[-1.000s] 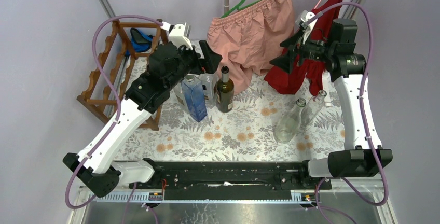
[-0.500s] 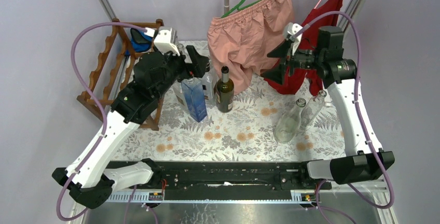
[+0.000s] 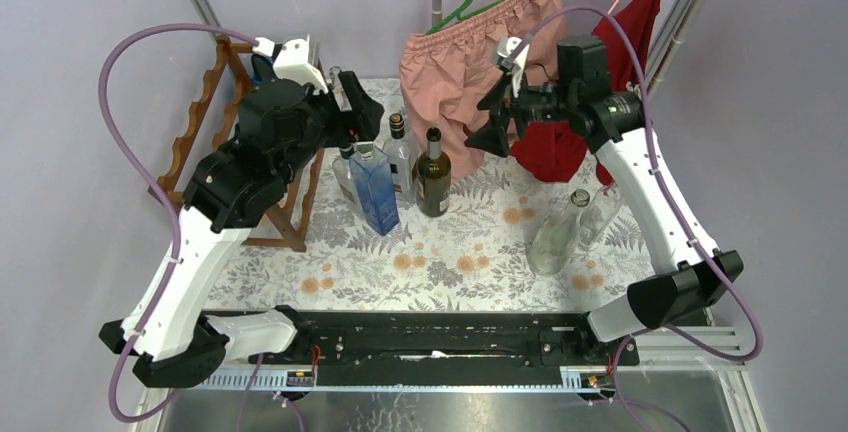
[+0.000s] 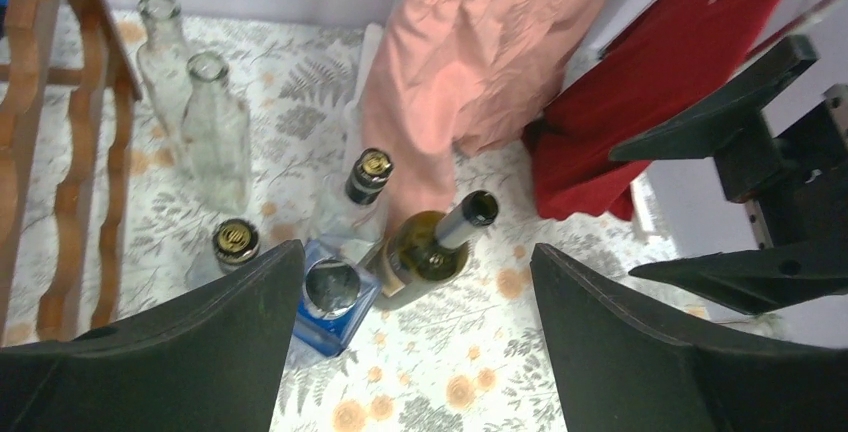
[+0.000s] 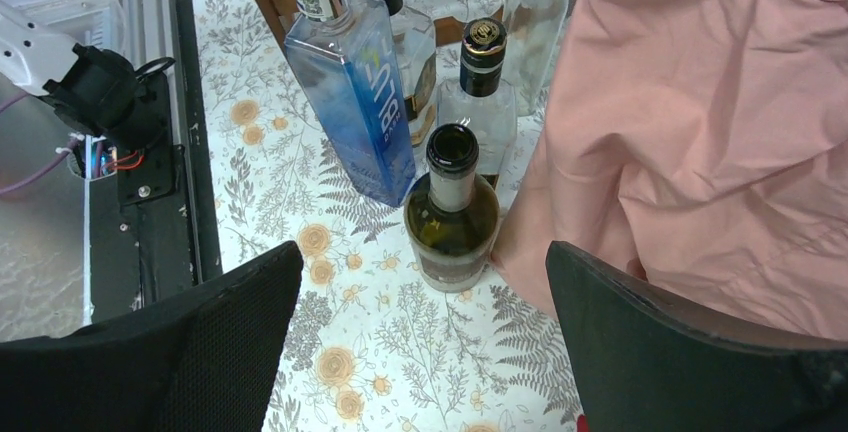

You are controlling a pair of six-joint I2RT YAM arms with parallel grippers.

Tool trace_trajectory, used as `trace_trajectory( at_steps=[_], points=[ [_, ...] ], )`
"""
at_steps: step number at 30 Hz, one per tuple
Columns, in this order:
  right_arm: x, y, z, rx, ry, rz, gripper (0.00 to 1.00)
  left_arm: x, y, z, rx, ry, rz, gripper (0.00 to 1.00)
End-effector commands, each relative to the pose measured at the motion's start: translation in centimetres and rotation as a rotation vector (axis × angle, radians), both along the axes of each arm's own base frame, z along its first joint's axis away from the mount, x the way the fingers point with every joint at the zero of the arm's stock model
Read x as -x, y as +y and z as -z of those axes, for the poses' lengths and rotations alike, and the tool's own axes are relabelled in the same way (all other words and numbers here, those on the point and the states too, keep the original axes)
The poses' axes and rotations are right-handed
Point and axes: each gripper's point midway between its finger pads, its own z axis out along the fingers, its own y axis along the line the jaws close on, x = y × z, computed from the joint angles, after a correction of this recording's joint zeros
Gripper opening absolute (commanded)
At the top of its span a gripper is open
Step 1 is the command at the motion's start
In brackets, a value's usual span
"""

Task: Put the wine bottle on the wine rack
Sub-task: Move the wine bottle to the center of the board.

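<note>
Wine rack [image 3: 195, 142] stands at far-left of desk [image 3: 470, 272], just left of L gripper [image 3: 358, 112]. L gripper hangs above desk, jaws spread wide, grasping nothing. Under it, per its wrist cam: blue square bottle [image 4: 335, 302] w/ silver cap by the left finger, 2 clear black-capped bottles [image 4: 365, 187] just beyond. 2 uncapped clear bottles [image 4: 215, 127] sit further left, beside rack.

Wine bottle [image 3: 433, 174] is dark green, uncorked, upright on desk & not on rack. It's just right of & below L gripper, and below-left of R gripper [image 3: 490, 122]; both wrist cams show it btwn the fingers, well underneath.

Pink shorts [image 3: 480, 47] hang just behind it. R gripper is released too, jaws wide, nothing in them, w/ red garment [image 3: 555, 147] to its right. 2 more clear bottles [image 3: 555, 237] are on desk, below-right of R gripper.
</note>
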Motion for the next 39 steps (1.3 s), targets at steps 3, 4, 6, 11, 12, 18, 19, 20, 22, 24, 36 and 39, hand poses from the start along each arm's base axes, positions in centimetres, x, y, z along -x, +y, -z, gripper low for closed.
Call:
trace_trajectory(
  at_steps=[3, 4, 6, 11, 12, 18, 19, 20, 22, 24, 36, 39],
  points=[
    [-1.7, 1.9, 0.4, 0.059, -0.017, 0.087, 1.00, -0.3, 1.3, 2.4, -0.084, 0.114, -0.072, 0.87],
    [-1.9, 2.2, 0.8, 0.068, -0.013, 0.102, 1.00, -0.4, 1.3, 2.8, -0.098, 0.129, -0.072, 0.87],
    [-2.5, 2.6, 1.8, 0.088, 0.013, 0.135, 1.00, -0.6, 1.4, 3.2, -0.122, 0.140, -0.080, 0.87],
    [-2.9, 4.4, 3.6, 0.113, 0.062, 0.139, 1.00, -1.2, 2.8, 3.2, -0.209, 0.121, -0.129, 0.87],
    [-2.9, 4.8, 4.0, 0.118, 0.067, 0.135, 1.00, -1.3, 3.0, 3.3, -0.222, 0.117, -0.133, 0.87],
    [-3.4, 7.1, 5.9, 0.154, 0.059, 0.115, 1.00, -2.3, 2.4, 4.2, -0.202, 0.076, -0.141, 0.86],
    [-3.5, 7.4, 6.0, 0.159, 0.054, 0.115, 1.00, -2.4, 2.3, 4.2, -0.188, 0.067, -0.142, 0.86],
    [-3.6, 7.6, 6.2, 0.166, 0.048, 0.112, 0.99, -2.6, 2.2, 4.2, -0.175, 0.060, -0.145, 0.86],
    [-3.7, 8.0, 6.7, 0.181, 0.043, 0.104, 0.96, -2.7, 2.2, 4.3, -0.161, 0.047, -0.151, 0.86],
    [-3.5, 8.2, 7.3, 0.196, 0.033, 0.094, 0.91, -2.7, 2.4, 4.2, -0.157, 0.033, -0.162, 0.86],
    [-3.4, 9.3, 8.4, 0.196, 0.049, 0.069, 0.63, -2.9, 1.9, 3.9, -0.133, 0.009, -0.144, 0.85],
    [-3.2, 9.4, 8.6, 0.194, 0.061, 0.067, 0.45, -2.7, 1.8, 3.9, -0.120, 0.007, -0.137, 0.85]
  ],
)
